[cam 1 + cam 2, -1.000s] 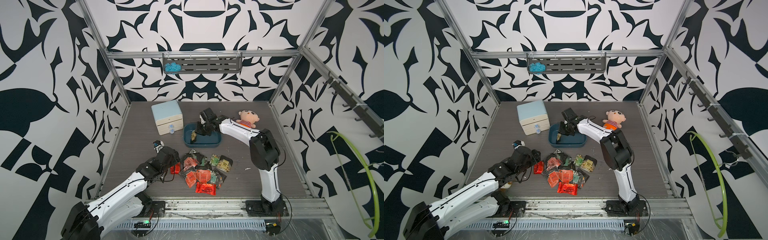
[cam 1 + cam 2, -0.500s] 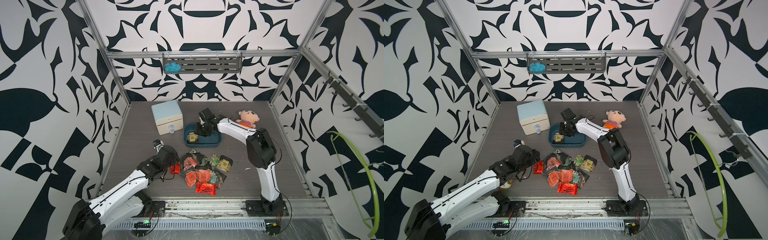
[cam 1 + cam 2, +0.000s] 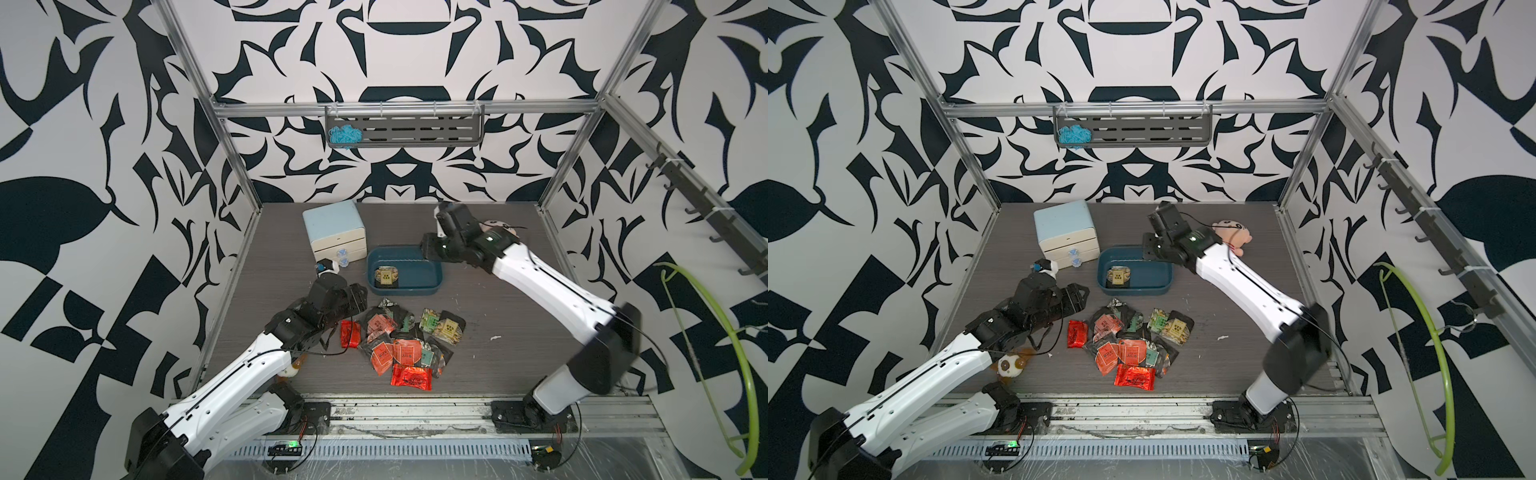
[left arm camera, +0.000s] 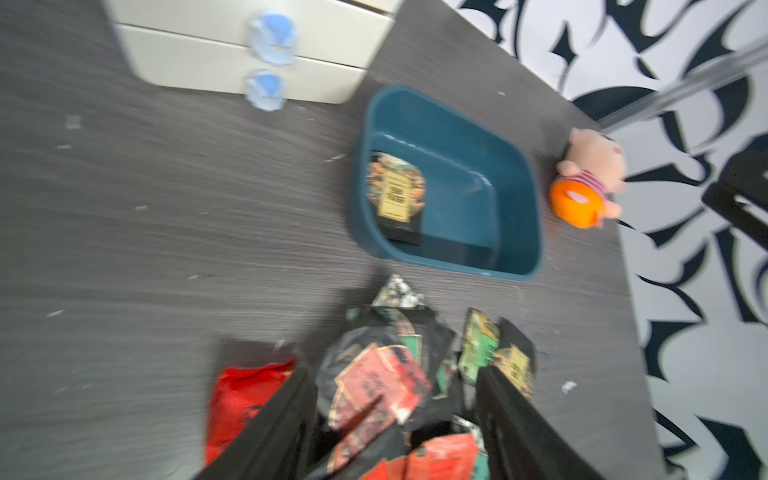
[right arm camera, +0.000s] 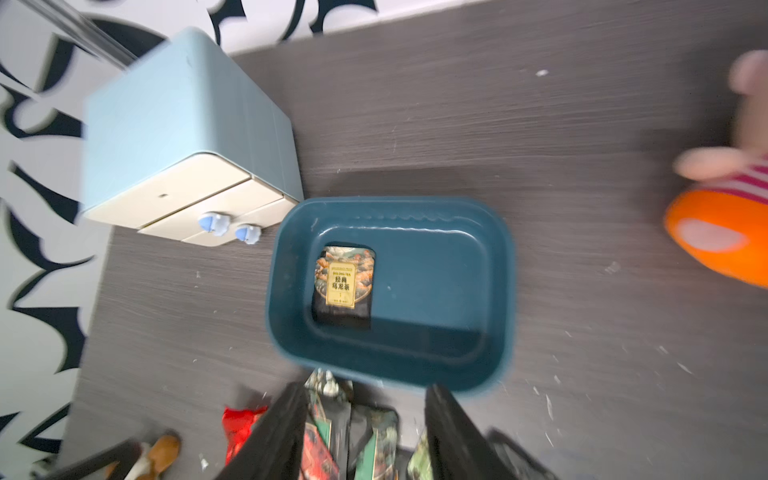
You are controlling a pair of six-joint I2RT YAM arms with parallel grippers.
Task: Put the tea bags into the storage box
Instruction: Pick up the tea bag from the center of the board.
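Observation:
The storage box [image 3: 432, 286], a dark teal tray, stands mid-table with one black, beige-labelled tea bag [image 3: 386, 277] lying flat in its left end. That tea bag [image 5: 343, 282] shows clearly in the right wrist view. Several more tea bags [image 3: 401, 347] lie heaped in front of the box, and a red one [image 3: 350, 333] sits at the heap's left edge. My left gripper [image 3: 356, 300] hovers open over the heap's left side, with a pink-labelled sachet [image 4: 374, 386] below its spread jaws. My right gripper [image 3: 429, 248] is open and empty above the box's far right corner.
A pale blue two-drawer cabinet [image 3: 334, 228] stands left of the box. A plush doll [image 3: 1233, 237] lies behind the right arm. A small brown toy [image 3: 1011, 365] sits under the left arm.
The right gripper opened over the box, leaving the tea bag inside, then drew back up toward the box's far right corner. The left gripper rose over the heap.

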